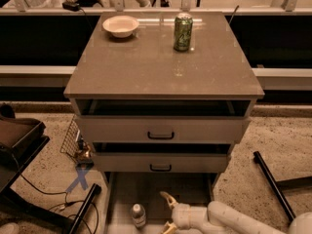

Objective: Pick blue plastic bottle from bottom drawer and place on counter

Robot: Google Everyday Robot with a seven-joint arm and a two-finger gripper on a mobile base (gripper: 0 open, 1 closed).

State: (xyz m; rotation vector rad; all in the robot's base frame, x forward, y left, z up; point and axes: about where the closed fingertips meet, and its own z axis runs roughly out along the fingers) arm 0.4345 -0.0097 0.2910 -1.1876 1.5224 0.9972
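Note:
The blue plastic bottle [138,215] stands upright in the open bottom drawer [122,191], near its front left. My gripper [168,212] hangs low over the drawer just right of the bottle, open, its fingers [167,198] spread toward the bottle with a small gap between them and it. The white arm runs in from the lower right. The counter [161,62] is the cabinet's flat grey-brown top, above the two upper drawers.
A green soda can [183,31] and a white bowl [120,26] stand at the back of the counter. A black bar [272,184] lies on the floor at right. A dark stand [19,145], cables and a wire basket [73,140] sit at left.

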